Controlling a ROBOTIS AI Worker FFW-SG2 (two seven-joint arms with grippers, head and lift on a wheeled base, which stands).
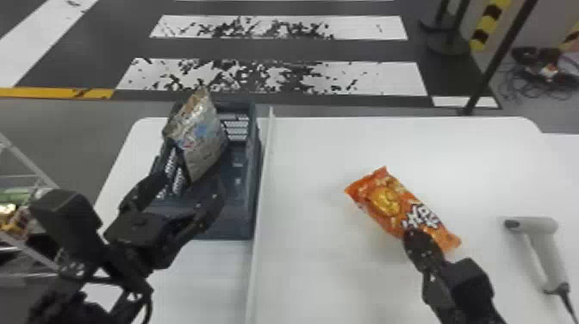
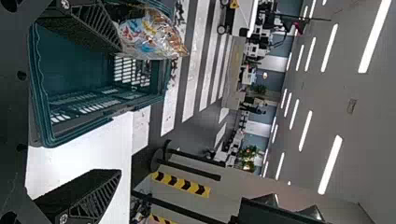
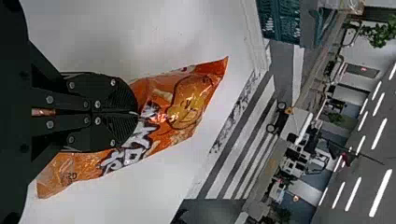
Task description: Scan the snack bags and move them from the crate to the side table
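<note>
My left gripper (image 1: 189,188) stands open over the near part of the dark crate (image 1: 255,172), its fingers wide apart. Just beyond it a silver snack bag (image 1: 201,140) leans upright at the crate's left side, rising above the rim. In the left wrist view, the silver bag (image 2: 150,33) lies past one finger of the open left gripper (image 2: 118,109), in the crate (image 2: 46,116). On the right, my right gripper (image 1: 414,238) pinches an orange snack bag (image 1: 387,202) above the white table. The right wrist view shows the right gripper (image 3: 136,112) closed on the middle of the orange bag (image 3: 182,109).
A grey handheld scanner (image 1: 539,241) rests on the white table (image 1: 327,275) at the right, its cable running toward the near edge. A raised white strip (image 1: 258,215) runs between the crate and that surface. At far left stands a wire rack (image 1: 30,161) with goods.
</note>
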